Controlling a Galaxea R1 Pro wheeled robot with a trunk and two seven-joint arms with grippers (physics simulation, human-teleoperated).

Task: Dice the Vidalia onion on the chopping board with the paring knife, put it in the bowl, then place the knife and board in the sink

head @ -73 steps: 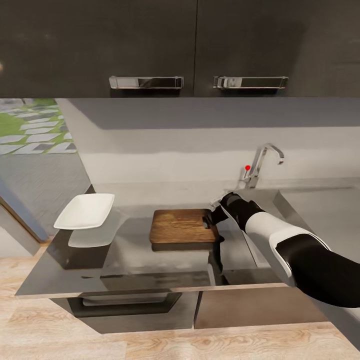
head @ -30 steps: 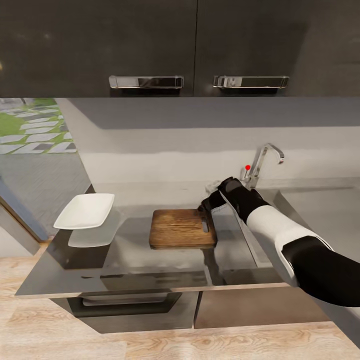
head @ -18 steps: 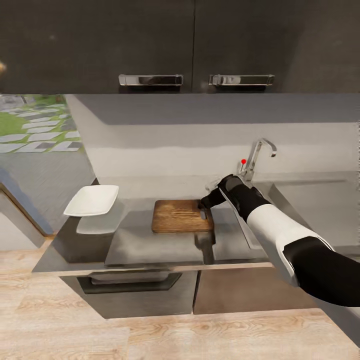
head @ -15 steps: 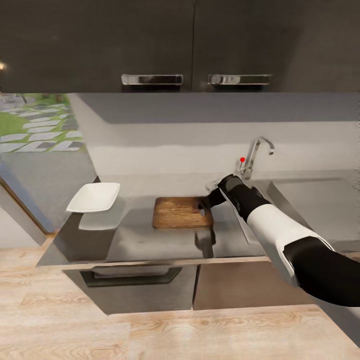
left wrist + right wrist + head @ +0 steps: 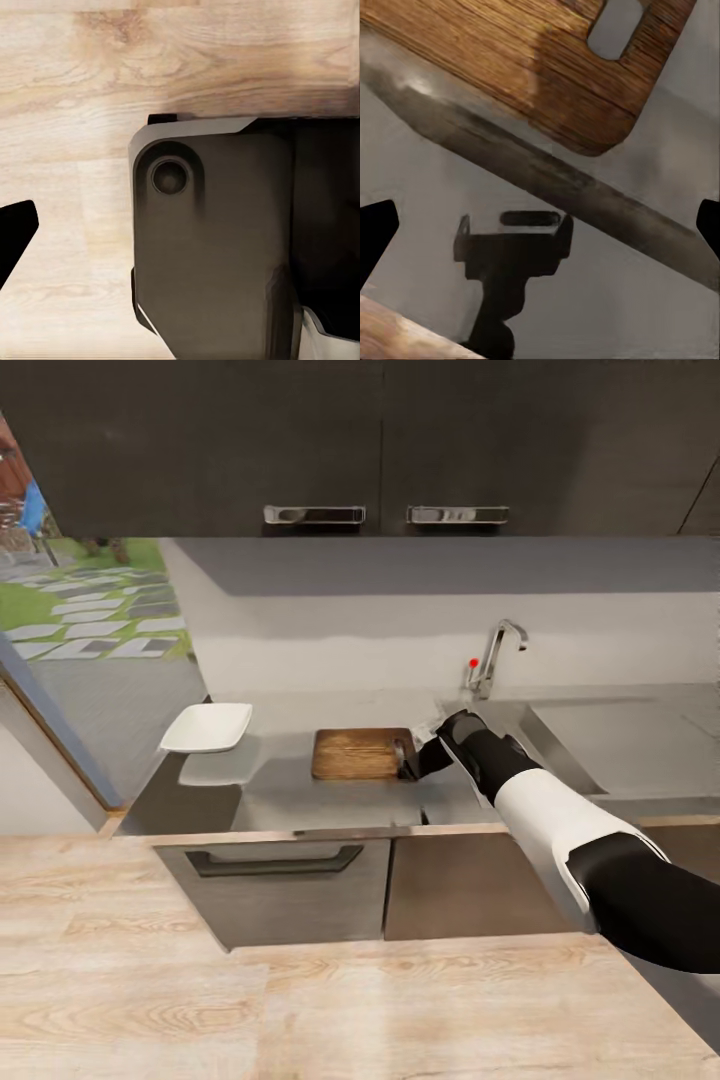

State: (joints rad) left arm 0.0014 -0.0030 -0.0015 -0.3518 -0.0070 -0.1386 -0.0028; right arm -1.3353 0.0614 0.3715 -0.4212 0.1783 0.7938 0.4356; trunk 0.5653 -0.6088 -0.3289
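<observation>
Head view: chopping board (image 5: pixel 360 754) lies on the countertop (image 5: pixel 290 800), bowl (image 5: pixel 208 727) well apart; right gripper (image 5: pixel 412 758) at the board's slotted end, finger spread unclear.
Left wrist: floor (image 5: pixel 67 150); finger spread unclear.
Right wrist: board above the grey top; fingertips (image 5: pixel 376 225) wide apart, empty.

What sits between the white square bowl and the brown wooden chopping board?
Nothing: in the head view, only bare glossy grey countertop lies between the white square bowl and the brown wooden chopping board.
</observation>
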